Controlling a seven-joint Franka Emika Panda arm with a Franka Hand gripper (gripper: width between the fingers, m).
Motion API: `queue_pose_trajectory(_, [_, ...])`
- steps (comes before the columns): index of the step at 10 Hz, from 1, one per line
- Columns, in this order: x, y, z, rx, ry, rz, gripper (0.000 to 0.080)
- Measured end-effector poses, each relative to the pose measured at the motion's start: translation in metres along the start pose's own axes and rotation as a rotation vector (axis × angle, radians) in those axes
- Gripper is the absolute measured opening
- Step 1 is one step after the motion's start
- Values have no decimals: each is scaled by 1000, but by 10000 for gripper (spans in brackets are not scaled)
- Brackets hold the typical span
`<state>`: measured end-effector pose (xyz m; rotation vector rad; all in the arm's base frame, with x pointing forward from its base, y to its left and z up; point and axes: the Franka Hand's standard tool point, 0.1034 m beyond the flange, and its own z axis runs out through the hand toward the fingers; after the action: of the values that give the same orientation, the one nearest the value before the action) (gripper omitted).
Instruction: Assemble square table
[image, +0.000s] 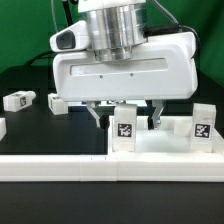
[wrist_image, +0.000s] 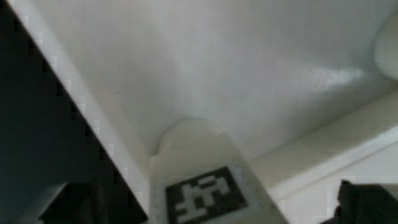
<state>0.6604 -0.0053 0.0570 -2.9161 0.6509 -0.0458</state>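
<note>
Square top (image: 160, 146) lying flat, one upright leg (image: 124, 129) and a second upright leg (image: 201, 126) standing on it.
The white top is sitting toward the exterior view's right; both legs are showing black-and-white tags, while one loose leg (image: 18, 100) and another loose leg (image: 54, 101) are lying at that view's left.

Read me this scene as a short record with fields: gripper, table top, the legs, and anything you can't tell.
gripper: gripper open, fingers spread either side of the near leg, not clamping it
table top: square table top, white, lying flat behind the long white bar
upright legs: near leg and second upright leg, tags facing the exterior camera
lying loose: far leg and the leg beside it, on the black surface, at the exterior view's left
cannot tell: whether the upright legs are fully seated
</note>
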Motion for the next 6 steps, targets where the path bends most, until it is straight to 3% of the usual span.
queue_pose_trajectory(1, [0,0,0,1,0,18,649])
queue_pose_trajectory(3, [0,0,0,1,0,19,374])
queue_pose_trajectory(4, [0,1,0,1,-3,123,290])
queue_pose_trajectory(6, [0,2,0,2,-3,240,290])
